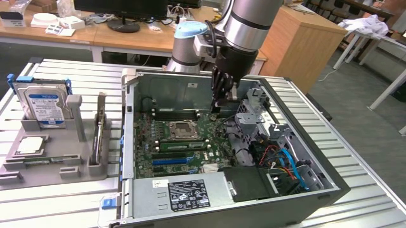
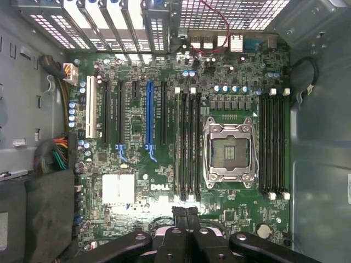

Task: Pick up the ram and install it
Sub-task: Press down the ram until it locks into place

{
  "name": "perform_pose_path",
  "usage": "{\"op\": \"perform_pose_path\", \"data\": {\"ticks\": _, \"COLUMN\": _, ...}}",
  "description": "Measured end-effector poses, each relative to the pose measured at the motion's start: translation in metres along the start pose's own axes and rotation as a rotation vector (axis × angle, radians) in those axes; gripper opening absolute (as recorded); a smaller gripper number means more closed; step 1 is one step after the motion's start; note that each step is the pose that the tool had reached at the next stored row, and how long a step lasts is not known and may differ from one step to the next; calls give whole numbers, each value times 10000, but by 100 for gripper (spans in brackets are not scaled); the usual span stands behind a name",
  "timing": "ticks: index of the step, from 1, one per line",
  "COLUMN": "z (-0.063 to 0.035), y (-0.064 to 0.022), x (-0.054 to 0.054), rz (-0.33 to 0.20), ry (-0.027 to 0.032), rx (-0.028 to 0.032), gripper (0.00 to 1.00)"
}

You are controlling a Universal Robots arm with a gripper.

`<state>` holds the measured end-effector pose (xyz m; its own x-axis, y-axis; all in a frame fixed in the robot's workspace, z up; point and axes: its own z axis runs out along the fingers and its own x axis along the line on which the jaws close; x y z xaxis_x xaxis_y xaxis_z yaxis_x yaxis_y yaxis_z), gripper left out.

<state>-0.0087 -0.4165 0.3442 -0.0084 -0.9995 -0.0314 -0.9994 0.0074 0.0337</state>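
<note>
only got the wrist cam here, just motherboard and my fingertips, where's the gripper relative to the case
Observer: The gripper hangs inside the open case, on the exterior view's right of the CPU socket.
Operator: anything outside the case
Observer: A grey tray sits on the exterior view's left of it, holding an upright silver-and-blue hard drive.
Operator: any ram on it
Observer: A thin green strip lies flat in the tray, nearer the camera than the drive; possibly a ram stick, I cannot be sure.

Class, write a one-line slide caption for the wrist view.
Shut gripper over the motherboard, empty CPU socket flanked by memory slots.
</note>
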Motion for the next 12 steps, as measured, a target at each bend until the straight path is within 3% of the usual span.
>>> {"op": "perform_pose_path", "data": {"ticks": 12, "z": 25, "y": 0, "x": -8, "rz": 1, "ry": 0, "rx": -1, "gripper": 11}}
